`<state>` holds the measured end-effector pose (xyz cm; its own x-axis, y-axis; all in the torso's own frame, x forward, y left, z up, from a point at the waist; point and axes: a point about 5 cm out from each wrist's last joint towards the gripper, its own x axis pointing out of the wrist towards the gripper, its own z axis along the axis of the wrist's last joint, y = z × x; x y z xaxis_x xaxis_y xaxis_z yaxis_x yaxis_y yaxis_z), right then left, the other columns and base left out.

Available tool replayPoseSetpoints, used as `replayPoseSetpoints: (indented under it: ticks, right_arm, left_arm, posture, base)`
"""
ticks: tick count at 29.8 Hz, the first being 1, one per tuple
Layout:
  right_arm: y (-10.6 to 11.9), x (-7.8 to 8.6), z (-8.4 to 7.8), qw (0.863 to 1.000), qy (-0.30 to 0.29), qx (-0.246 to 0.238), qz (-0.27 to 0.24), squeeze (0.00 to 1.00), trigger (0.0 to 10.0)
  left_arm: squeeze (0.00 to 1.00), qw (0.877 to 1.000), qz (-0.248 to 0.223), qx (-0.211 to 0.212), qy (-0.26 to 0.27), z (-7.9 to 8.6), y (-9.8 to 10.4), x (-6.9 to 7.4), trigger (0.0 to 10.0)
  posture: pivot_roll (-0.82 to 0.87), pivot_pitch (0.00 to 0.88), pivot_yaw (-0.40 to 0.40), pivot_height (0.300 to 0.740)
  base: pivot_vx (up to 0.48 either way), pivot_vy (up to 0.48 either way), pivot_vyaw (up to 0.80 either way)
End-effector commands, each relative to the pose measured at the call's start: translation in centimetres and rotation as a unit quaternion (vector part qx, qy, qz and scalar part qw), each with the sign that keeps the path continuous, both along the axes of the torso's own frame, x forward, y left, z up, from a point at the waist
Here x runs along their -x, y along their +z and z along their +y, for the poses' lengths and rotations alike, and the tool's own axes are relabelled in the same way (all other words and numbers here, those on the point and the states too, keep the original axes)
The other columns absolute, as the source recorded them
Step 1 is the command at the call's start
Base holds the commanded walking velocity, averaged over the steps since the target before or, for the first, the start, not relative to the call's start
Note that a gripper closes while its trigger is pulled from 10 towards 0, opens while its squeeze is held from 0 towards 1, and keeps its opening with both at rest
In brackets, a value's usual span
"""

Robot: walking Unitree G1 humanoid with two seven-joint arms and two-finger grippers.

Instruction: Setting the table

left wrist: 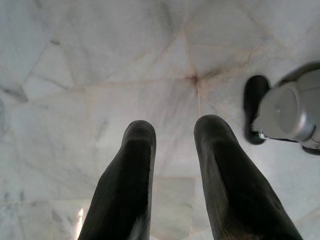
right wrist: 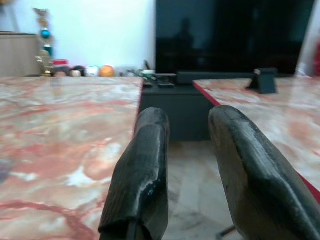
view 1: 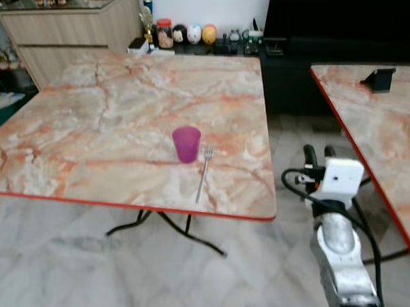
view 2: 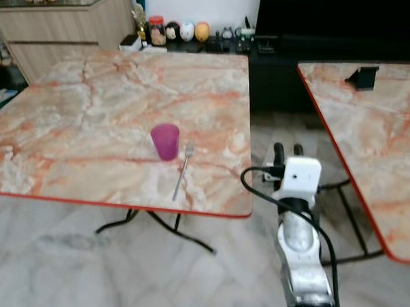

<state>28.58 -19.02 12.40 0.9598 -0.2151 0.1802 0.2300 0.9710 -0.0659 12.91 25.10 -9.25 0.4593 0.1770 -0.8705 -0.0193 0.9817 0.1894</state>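
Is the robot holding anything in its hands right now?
No, nothing. The right hand is open and empty, raised in the gap between the two tables. The left hand is open too, pointing at the floor. The purple cup and fork sit untouched on the table.

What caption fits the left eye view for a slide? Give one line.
Purple cup and fork on the marble table; right hand raised, empty, beside its edge.

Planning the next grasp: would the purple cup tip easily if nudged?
Probably: the purple cup looks like small, light plastic, standing upright and tapering toward its base. A side push would likely slide or topple it toward the fork lying close beside it on the smooth marble-patterned table.
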Motion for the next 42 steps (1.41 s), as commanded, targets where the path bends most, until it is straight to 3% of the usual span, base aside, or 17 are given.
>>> replayPoseSetpoints:
  ticks: [1, 20, 42]
  right_arm:
    - [0.33, -0.20, 0.20, 1.000, 0.004, -0.004, -0.005, 0.00, 10.0]
    - [0.38, -0.65, 0.37, 1.000, 0.014, -0.005, -0.001, 0.00, 10.0]
    - [0.10, -0.54, 0.61, 1.000, 0.019, -0.010, 0.004, 0.00, 10.0]
  left_arm:
    - [0.00, 1.000, 0.002, 0.000, 0.003, 0.16, -0.02, 0.18, 10.0]
    - [0.00, 1.000, 0.001, 0.004, 0.007, 0.01, -0.04, 0.12, 10.0]
    - [0.00, 1.000, 0.001, 0.004, 0.004, 0.07, -0.02, 0.11, 10.0]
  posture:
    - [0.06, 0.000, -0.011, 0.715]
    - [0.06, 0.000, -0.022, 0.715]
    - [0.06, 0.000, -0.017, 0.715]
  base:
    - [0.000, 0.315, 0.00]
    - [0.000, -0.026, 0.00]
    - [0.000, 0.480, 0.00]
